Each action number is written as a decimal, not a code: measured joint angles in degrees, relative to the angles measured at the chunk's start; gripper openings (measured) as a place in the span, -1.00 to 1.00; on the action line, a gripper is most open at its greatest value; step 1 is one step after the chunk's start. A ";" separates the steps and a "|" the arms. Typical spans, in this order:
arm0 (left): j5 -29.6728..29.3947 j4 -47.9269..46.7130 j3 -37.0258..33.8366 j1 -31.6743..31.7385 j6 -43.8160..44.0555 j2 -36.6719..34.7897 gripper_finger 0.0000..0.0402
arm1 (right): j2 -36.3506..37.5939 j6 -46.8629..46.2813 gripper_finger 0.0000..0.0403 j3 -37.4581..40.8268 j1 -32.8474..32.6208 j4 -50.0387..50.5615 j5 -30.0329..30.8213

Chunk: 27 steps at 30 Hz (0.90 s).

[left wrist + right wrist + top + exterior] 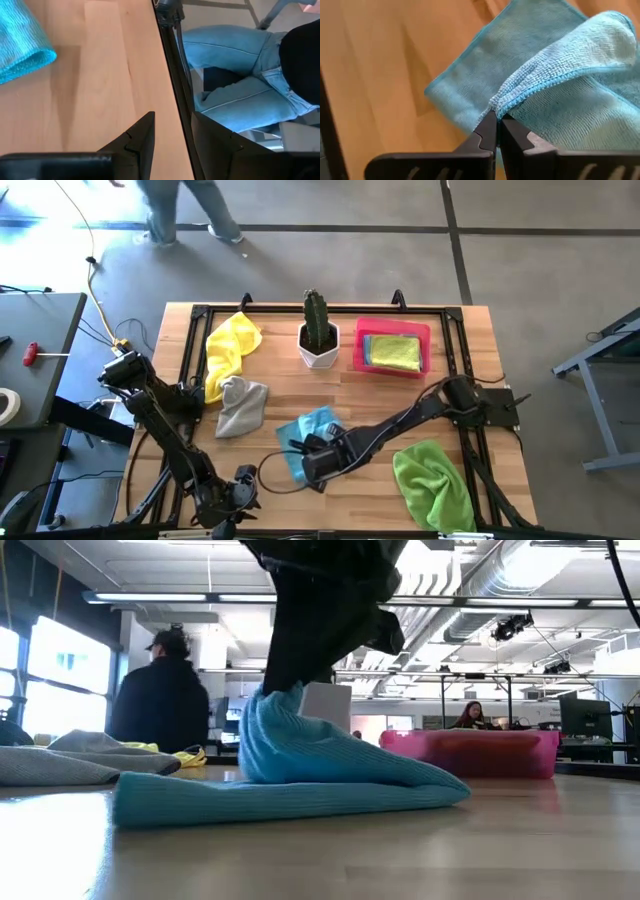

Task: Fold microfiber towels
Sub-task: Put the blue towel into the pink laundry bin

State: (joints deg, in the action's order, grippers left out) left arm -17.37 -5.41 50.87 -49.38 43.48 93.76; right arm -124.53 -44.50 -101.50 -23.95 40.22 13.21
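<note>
A light blue towel (312, 432) lies partly folded near the table's middle front; it also shows in the low view (300, 775) and the right wrist view (555, 75). My right gripper (498, 117) is shut on it, just above the table. My left gripper (172, 132) is at the table's near edge, left of the middle, open and empty. A yellow towel (229, 348) and a grey towel (241, 406) lie crumpled at the left. A lime green towel (432, 480) lies at the front right. My right gripper pinches the light blue towel's hemmed edge (506, 104) between its two fingertips, where the cloth bunches into a gathered fold. In the low view the cloth rises to the fingers (275, 705) in a peak, while the rest (300, 802) lies on the table.
A pink tray (392, 350) holding a folded yellow-green cloth stands at the back right. A white pot with a cactus (318, 335) stands at the back middle. A black frame (300, 310) borders the table. A person in jeans (240, 85) is beside the near edge; others walk behind.
</note>
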 joint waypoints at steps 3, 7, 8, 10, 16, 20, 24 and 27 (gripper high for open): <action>-0.02 -0.27 0.00 0.01 -0.09 0.00 -0.40 | -0.03 -0.05 -1.00 0.83 -0.80 -1.01 -0.12; -1.00 -1.32 0.00 0.25 -0.12 0.00 -0.40 | -0.09 1.23 -1.00 1.10 -1.92 -3.48 0.10; -1.27 -1.52 0.00 0.27 -0.11 0.00 -0.40 | -0.09 1.48 -1.00 1.10 -2.14 -4.52 0.26; -1.30 -1.74 0.00 0.42 -0.11 0.00 -0.40 | -0.09 2.27 -1.00 1.10 -2.41 -6.36 0.25; -1.49 -2.18 0.00 0.62 0.36 -0.02 -0.40 | -1.42 4.88 -1.00 1.12 -2.42 -10.13 0.29; -1.49 -2.60 0.00 0.62 0.39 -0.02 -0.40 | -2.24 7.50 -0.94 1.16 -2.35 -13.29 0.93; -1.51 -2.78 0.00 0.62 0.46 -0.04 -0.40 | -3.45 11.83 -0.74 1.16 -2.21 -15.48 0.95; -1.62 -3.04 0.00 0.60 0.46 -0.07 -0.40 | -3.72 15.12 -0.48 1.16 -2.05 -17.90 0.17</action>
State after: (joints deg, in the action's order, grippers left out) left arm -18.99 -8.45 50.87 -48.77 43.94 93.69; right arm -128.25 -29.37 -100.33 -26.00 22.32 13.38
